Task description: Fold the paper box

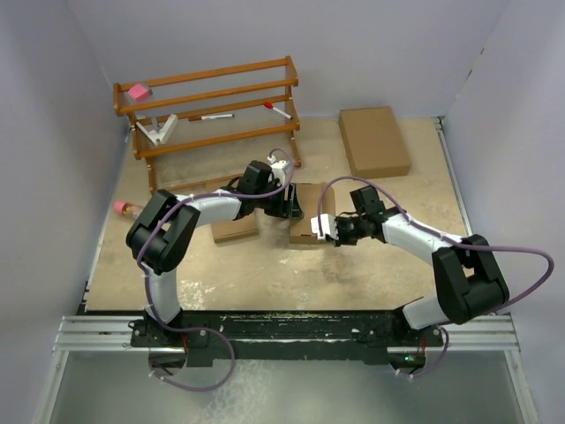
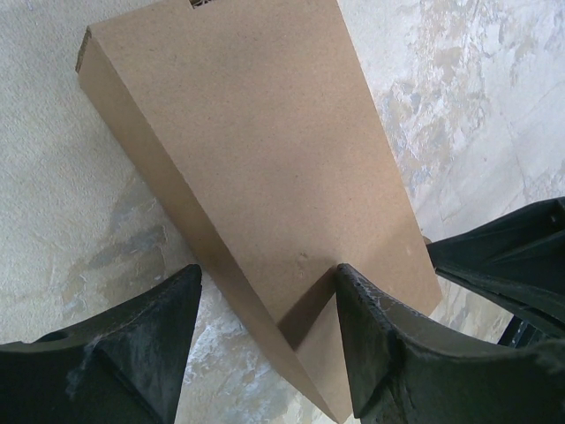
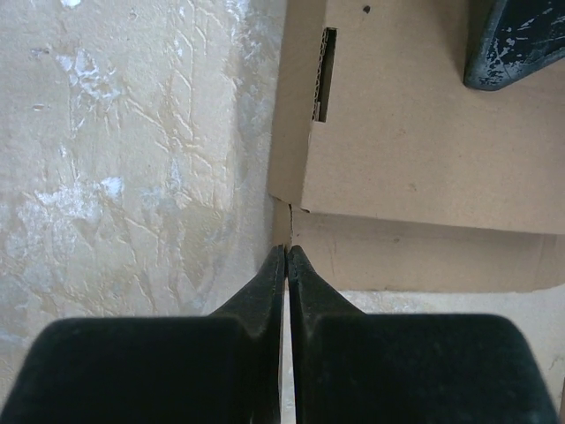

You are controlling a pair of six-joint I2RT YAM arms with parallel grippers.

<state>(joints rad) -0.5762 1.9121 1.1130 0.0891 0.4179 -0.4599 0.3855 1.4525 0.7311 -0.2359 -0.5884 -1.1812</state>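
Where the paper box (image 1: 311, 212) lies, the pale-walled tabletop (image 1: 265, 274) looks scuffed.

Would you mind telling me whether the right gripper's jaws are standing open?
No, the right gripper is shut, fingers pressed together beside the paper box.

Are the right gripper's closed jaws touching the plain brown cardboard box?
Cannot tell. The right wrist view shows the shut right gripper ending at a flap corner of the plain brown cardboard box; neither contact nor gap is plain.
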